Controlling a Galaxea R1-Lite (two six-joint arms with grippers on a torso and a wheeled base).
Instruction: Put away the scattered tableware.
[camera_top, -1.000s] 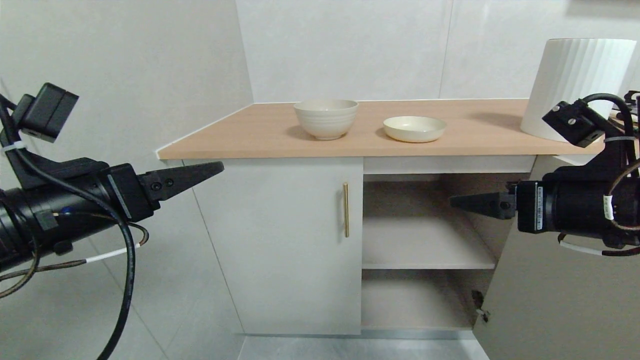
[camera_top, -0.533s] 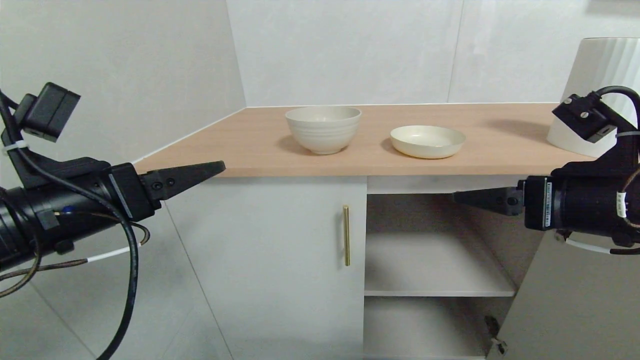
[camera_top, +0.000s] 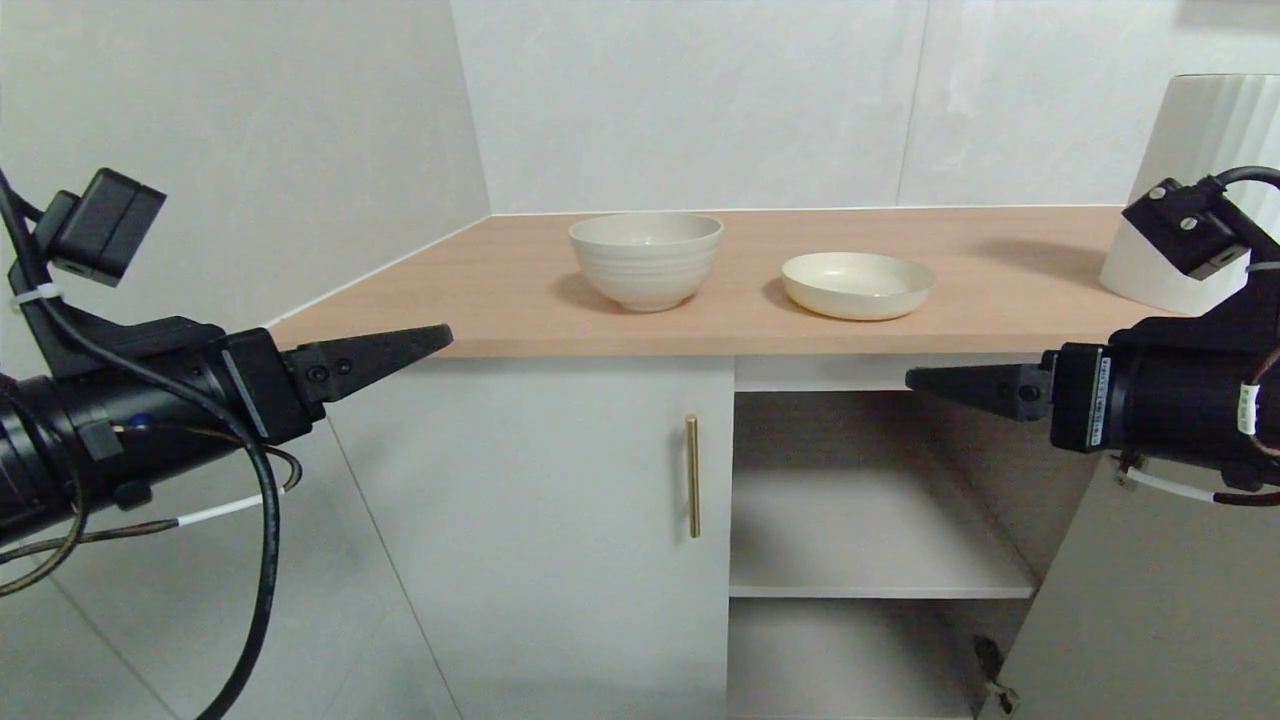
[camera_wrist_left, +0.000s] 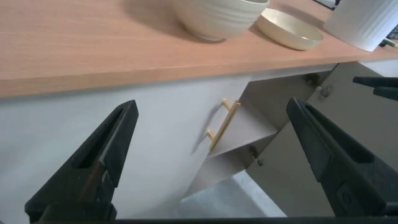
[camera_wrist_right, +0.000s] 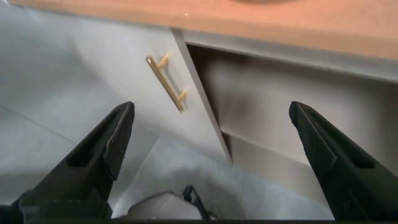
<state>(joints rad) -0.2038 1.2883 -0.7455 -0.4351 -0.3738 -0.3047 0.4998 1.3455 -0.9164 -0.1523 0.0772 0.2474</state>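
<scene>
Head view: bowl (camera_top: 646, 258), dish (camera_top: 858, 284) on counter (camera_top: 480, 300), above, between left end effector (camera_top: 425, 343), right end effector (camera_top: 925, 380); both spread wide, empty.

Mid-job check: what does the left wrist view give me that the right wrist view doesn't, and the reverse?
Left wrist alone: the bowl, the shallow dish and the white ribbed container on the countertop, past the open left pincer. Right wrist alone: the open right pincer close up. Both: the countertop edge, gold door handle and open cupboard shelf.
</scene>
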